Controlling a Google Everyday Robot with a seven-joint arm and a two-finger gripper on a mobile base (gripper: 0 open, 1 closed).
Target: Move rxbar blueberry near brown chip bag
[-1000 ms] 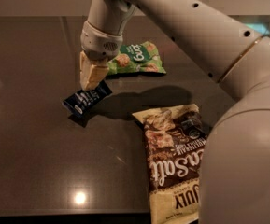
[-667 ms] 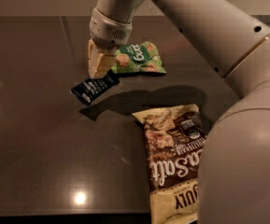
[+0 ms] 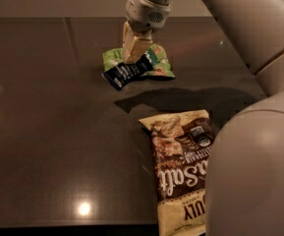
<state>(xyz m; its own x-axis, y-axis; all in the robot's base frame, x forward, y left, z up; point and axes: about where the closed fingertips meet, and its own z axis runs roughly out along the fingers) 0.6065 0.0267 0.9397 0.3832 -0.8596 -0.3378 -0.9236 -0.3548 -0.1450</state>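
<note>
My gripper (image 3: 133, 57) is high over the back middle of the dark table, shut on the rxbar blueberry (image 3: 126, 73), a small navy wrapper with pale lettering that hangs tilted in the air in front of the green bag. The brown chip bag (image 3: 183, 168), dark brown with cream ends and white "Sea Salt" script, lies flat at the front right, partly hidden by my arm. The bar is well above and behind the bag's top end.
A smaller green snack bag (image 3: 156, 58) lies behind the held bar, partly hidden by the gripper. My large pale arm (image 3: 259, 132) fills the right side. The dark glossy table (image 3: 48, 132) has a light glare at front left.
The gripper has lifted the rxbar off the table and carried it up and to the right, now in front of the green bag.
</note>
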